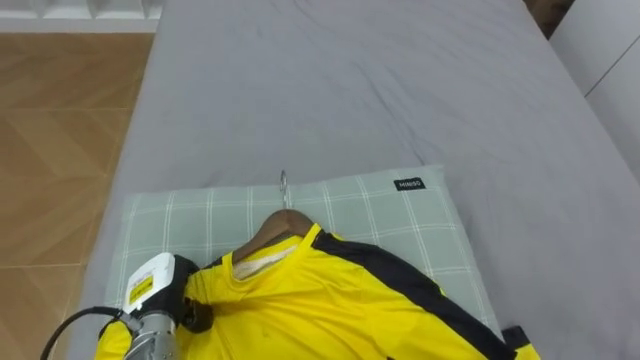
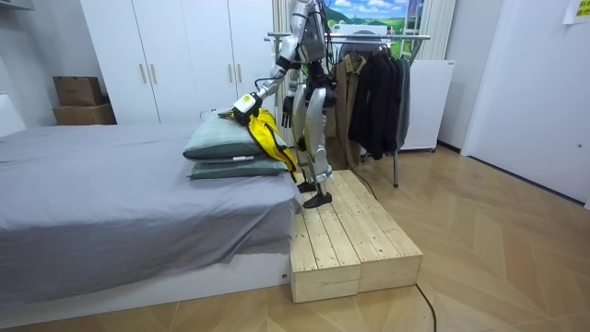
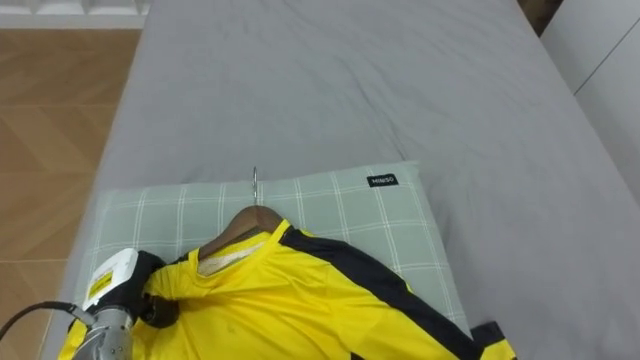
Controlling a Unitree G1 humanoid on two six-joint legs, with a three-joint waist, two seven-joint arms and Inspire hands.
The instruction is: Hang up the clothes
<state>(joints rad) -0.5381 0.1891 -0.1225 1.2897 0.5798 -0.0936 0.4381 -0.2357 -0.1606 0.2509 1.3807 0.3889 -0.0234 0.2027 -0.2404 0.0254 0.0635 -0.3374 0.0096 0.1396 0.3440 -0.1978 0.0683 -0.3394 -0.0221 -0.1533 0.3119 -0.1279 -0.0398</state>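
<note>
Yellow shirt on a wooden hanger lies across a pillow on the bed; left hand clenched on its shoulder. Right hand hangs alongside the robot.

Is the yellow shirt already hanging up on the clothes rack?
No, the yellow shirt lies on its wooden hanger on the checked pillow on the bed, away from the rack.
</note>
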